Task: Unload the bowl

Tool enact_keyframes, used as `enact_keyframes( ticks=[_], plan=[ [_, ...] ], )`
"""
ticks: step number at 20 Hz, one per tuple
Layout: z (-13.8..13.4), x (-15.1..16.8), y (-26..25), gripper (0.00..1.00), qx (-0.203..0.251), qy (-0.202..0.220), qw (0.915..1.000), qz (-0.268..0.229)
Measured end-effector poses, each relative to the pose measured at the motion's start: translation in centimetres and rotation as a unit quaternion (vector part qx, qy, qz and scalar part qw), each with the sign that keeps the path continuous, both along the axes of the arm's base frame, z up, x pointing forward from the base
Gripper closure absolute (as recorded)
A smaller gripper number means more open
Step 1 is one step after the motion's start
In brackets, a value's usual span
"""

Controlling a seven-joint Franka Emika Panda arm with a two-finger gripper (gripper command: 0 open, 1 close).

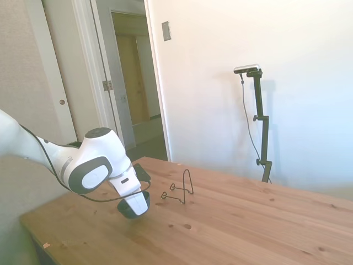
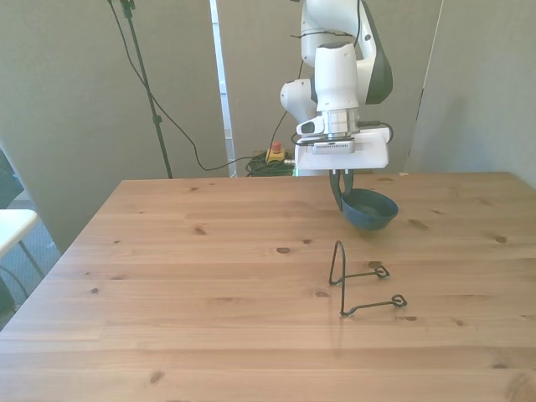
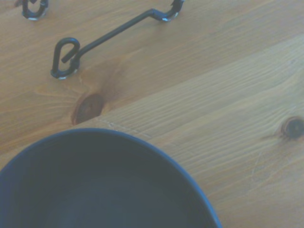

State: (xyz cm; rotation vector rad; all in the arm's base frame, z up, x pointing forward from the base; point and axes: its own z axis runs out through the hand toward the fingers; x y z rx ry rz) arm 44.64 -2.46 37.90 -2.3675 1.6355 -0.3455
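Overall, the gripper (image 2: 342, 186) hung low over the wooden table (image 2: 209, 276), with the bowl (image 2: 367, 208) held at its rim between the fingers, which were closed on it. In the front view the bowl was tilted, its blue-teal inside facing partly toward the camera and its dark outside below; whether its base touched the wood or sat just above it could not be told. In the side view the bowl (image 1: 134, 206) showed as a dark rounded shape directly under the white wrist housing, at the tabletop (image 1: 231, 221) or just off it. The wire rack (image 2: 362, 282) stood on the table apart from the bowl, nearer the camera in the front view and slightly toward the front view's left of the bowl's centre; its upright loop rose from two thin feet ending in small curls. In the side view the rack (image 1: 179, 190) stood just beyond the bowl, not touching it. The wrist view showed the bowl's dark rim and interior (image 3: 102, 185) close up, with bare wood between it and the rack's curled feet (image 3: 66, 54). No brand, label or legible writing could be read on the bowl, rack or arm.
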Motion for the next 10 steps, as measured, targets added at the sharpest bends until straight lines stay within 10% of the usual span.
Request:
enact_keyframes(
  ticks=[6,7,10],
  plan=[
    [-2.1,1.1,-0.9,1.00,0.019,0.004,0.9998,-0.003],
    [-2.3,1.3,-1.0,0.00,0.020,0.005,0.9998,0.000],
    [-2.5,1.4,-1.1,0.00,0.019,0.005,0.9998,0.003]
  ],
)
